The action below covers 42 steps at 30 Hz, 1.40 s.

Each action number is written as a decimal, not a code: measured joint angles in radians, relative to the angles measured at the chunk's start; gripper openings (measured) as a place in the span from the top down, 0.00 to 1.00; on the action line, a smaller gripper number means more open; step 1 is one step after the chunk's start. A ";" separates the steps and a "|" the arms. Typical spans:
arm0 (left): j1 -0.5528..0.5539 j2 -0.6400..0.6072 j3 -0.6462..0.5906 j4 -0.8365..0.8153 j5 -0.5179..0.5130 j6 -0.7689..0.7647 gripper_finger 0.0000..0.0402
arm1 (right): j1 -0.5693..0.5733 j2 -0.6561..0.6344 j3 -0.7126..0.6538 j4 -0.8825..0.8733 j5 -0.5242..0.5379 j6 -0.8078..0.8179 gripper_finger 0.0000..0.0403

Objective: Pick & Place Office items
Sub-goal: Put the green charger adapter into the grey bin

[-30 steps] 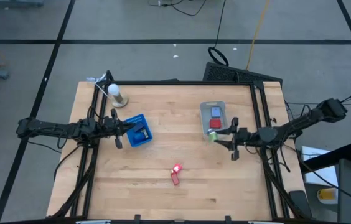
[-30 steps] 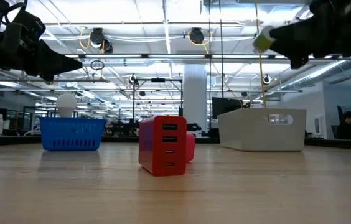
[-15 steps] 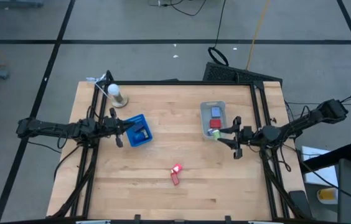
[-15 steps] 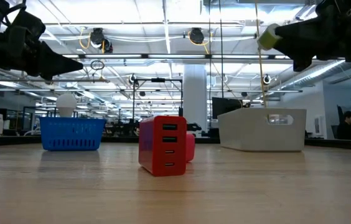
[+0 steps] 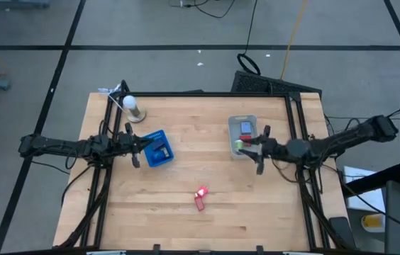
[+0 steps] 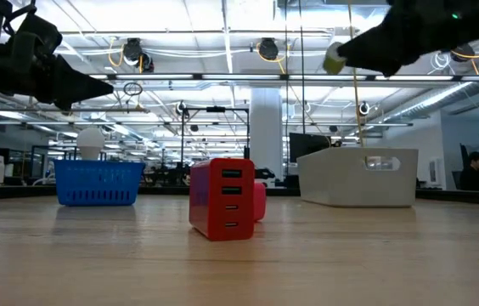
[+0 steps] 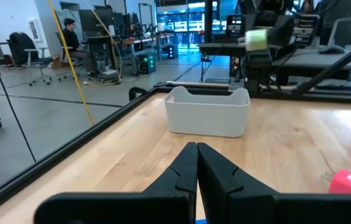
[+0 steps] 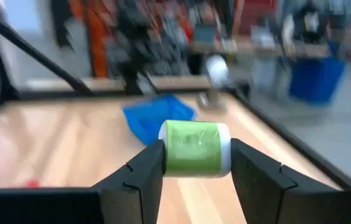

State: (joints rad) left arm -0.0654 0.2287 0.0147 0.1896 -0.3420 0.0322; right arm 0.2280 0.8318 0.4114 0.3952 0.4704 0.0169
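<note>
A red block (image 6: pixel 222 197) with a column of slots on its facing side is seen nearest in the low view, standing upright on the bare wooden table (image 5: pixel 207 230) with its long axis vertical; a pinkish piece (image 6: pixel 259 201) lies just behind it, partly hidden. From above, the pair (image 5: pixel 200 197) sits toward the front middle of the table, with open wood on every side.

Farther back, the light-grey bin (image 5: pixel 242 136) lies right of centre and the blue basket (image 5: pixel 159 148) left of centre, well apart. A red and a blue item (image 5: pixel 245 127) are made out inside the bin; their shapes are too small to tell.

The right gripper (image 8: pixel 193 163) is held above the bin's near-left edge, its fingers clamped on a green roll (image 8: pixel 194 148) whose long axis runs crosswise between them. The left gripper (image 7: pixel 196 163) hovers at the basket with its fingers pressed together, empty. A white ball on a stand (image 5: pixel 133 108) is seen at the far left corner.
</note>
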 joint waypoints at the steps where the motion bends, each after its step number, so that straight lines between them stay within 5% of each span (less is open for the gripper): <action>1: 0.000 0.000 0.000 0.002 0.000 -0.010 0.98 | -0.019 0.005 0.050 -0.097 0.000 0.025 0.62; 10: 0.000 0.000 0.000 -0.001 0.001 -0.038 0.98 | -0.206 0.086 0.285 -0.587 0.021 0.188 0.62; 17: 0.000 0.000 0.000 -0.001 0.002 -0.038 0.98 | -0.380 0.202 0.289 -0.756 -0.138 0.313 0.62; 36: 0.000 0.000 0.000 -0.002 0.003 -0.034 0.98 | -0.490 0.456 0.288 -0.781 -0.210 0.308 0.62; 42: 0.000 0.000 0.000 -0.003 0.003 -0.035 0.98 | -0.489 0.476 0.288 -0.772 -0.209 0.281 0.43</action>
State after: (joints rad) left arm -0.0654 0.2291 0.0151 0.1867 -0.3390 -0.0025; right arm -0.2615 1.3083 0.6998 -0.3764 0.2616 0.2983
